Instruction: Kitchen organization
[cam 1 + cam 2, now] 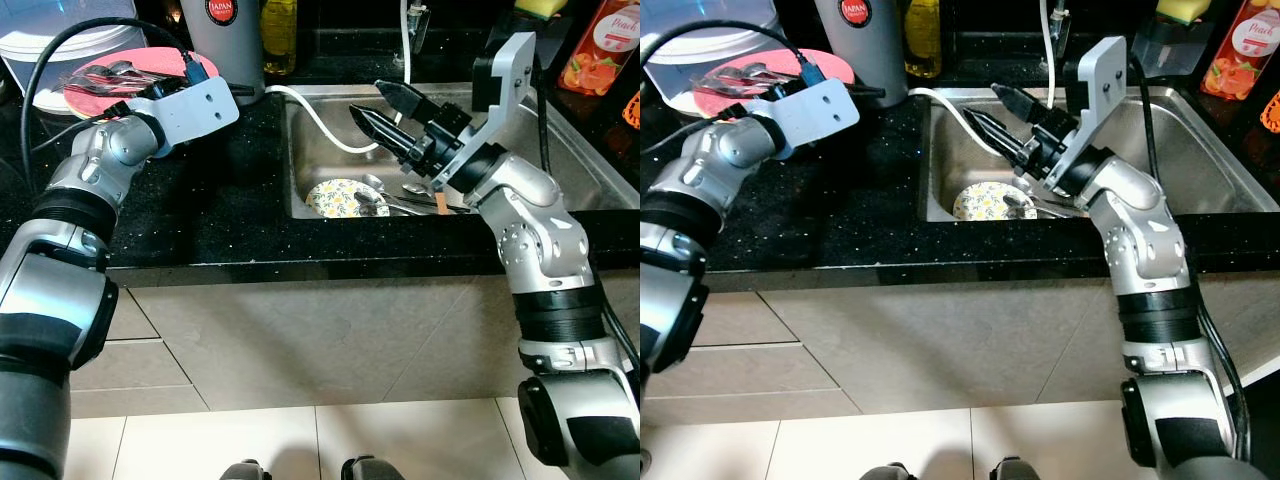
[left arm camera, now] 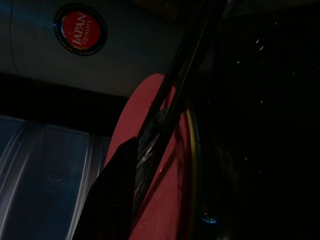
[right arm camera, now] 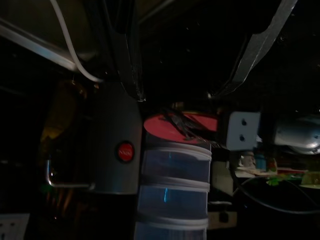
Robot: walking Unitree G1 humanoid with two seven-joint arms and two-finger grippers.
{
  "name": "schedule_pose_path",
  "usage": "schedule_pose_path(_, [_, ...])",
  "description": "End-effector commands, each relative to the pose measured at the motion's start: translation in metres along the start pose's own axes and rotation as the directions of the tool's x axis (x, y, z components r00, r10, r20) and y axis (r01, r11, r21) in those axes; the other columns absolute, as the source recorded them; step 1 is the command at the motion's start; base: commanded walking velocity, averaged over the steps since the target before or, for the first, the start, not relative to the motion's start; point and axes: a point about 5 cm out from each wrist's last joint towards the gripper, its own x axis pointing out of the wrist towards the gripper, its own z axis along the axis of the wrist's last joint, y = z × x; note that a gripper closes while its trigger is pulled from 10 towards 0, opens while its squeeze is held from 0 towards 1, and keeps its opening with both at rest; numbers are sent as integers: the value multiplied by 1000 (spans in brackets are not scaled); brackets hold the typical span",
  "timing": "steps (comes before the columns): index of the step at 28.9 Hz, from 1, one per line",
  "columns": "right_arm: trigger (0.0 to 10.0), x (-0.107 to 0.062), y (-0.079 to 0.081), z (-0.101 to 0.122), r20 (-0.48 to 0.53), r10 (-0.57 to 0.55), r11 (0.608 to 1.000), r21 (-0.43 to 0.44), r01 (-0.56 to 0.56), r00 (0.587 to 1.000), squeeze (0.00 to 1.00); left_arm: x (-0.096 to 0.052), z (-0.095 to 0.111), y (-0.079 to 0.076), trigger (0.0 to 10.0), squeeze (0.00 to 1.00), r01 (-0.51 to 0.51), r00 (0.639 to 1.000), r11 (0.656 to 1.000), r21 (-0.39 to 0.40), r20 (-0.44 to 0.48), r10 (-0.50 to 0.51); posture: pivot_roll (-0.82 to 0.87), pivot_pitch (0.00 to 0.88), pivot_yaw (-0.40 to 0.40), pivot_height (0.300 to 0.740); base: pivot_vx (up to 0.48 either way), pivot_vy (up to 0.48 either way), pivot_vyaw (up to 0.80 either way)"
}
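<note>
Right gripper (image 1: 385,108) hovers open over the sink (image 1: 560,170); left gripper's opening by the pink plate (image 1: 95,95) cannot be told.

Before us we see a black worktop (image 1: 220,200) over pale cabinet fronts (image 1: 300,340) and a tiled floor (image 1: 200,440). At the back stand an oil bottle (image 1: 279,35), a red juice carton (image 1: 600,45) and a clear tub (image 1: 60,45). A white hose (image 1: 320,125) hangs down into the sink.
</note>
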Motion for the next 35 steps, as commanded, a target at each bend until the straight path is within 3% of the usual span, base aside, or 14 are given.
schedule_pose_path(1, [10000, -3, 1, 5, 22, -14, 1000, 12, 14, 1000, 0, 2, 6, 2, 9765, 0, -6, 1000, 1000, 12, 17, 5, 47, 97, -13, 740, 0, 0, 0])
schedule_pose_path(14, [10000, -8, 3, 10, 40, -54, 998, 13, 54, 998, 0, 5, 11, -2, 9137, 0, 4, 999, 1000, 4, 37, -4, 32, 114, 9, 740, 0, 0, 0])
schedule_pose_path(15, [10000, -9, 4, 10, 41, -57, 998, 14, 56, 998, 0, 6, 13, -6, 10000, 0, 18, 999, 1000, -13, 46, -18, 32, 116, 9, 740, 0, 0, 0])
schedule_pose_path(16, [10000, -9, 4, 10, 41, -57, 998, 14, 56, 998, 0, 6, 13, -6, 10000, 0, 18, 999, 1000, -13, 46, -18, 32, 116, 9, 740, 0, 0, 0])
schedule_pose_path(17, [10000, -8, 5, 8, 39, -62, 998, 19, 62, 997, 0, 9, 20, -16, 10000, 0, 72, 994, 992, -102, 94, -62, 32, 116, 9, 740, 0, 0, 0])
schedule_pose_path(18, [10000, -8, 5, 8, 39, -62, 998, 19, 62, 997, 0, 9, 20, -16, 10000, 0, 72, 994, 992, -102, 94, -62, 32, 116, 9, 740, 0, 0, 0])
schedule_pose_path(19, [10000, -8, 5, 7, 36, -71, 997, 23, 70, 997, 0, 10, 27, -25, 10000, 0, 124, 984, 976, -177, 150, -98, 29, 115, 8, 740, 0, 0, 0])
schedule_pose_path(20, [10000, -8, 5, 7, 36, -71, 997, 23, 70, 997, 0, 10, 27, -25, 10000, 0, 124, 984, 976, -177, 150, -98, 29, 115, 8, 740, 0, 0, 0])
schedule_pose_path(22, [10000, -8, 4, 5, 41, -108, 994, 35, 106, 993, 0, 10, 48, -33, 10000, 0, 197, 948, 934, -296, 302, -105, 27, 109, 4, 740, 0, 0, 0])
schedule_pose_path(23, [10000, -8, 4, 5, 41, -108, 994, 35, 106, 993, 0, 10, 48, -33, 10000, 0, 197, 948, 934, -296, 302, -105, 27, 109, 4, 740, 0, 0, 0])
schedule_pose_path(27, [10000, -8, -3, 5, 70, -211, 977, 58, 207, 975, 0, 0, 73, -22, 10000, 0, 215, 883, 898, -383, 469, -11, 47, 93, -1, 740, 0, 0, 0])
schedule_pose_path(30, [10000, -8, -7, 6, 85, -258, 965, 67, 253, 962, 0, -8, 80, -16, 10000, 0, 207, 859, 877, -433, 510, 49, 54, 86, -4, 740, 0, 0, 0])
schedule_pose_path(34, [10000, -7, -10, 10, 123, -317, 948, 75, 310, 940, 0, -18, 81, -3, 10000, 0, 140, 840, 810, -569, 501, 207, 64, 70, -7, 740, 0, 0, 0])
schedule_pose_path(35, [10000, -7, -10, 10, 123, -317, 948, 75, 310, 940, 0, -18, 81, -3, 10000, 0, 140, 840, 810, -569, 501, 207, 64, 70, -7, 740, 0, 0, 0])
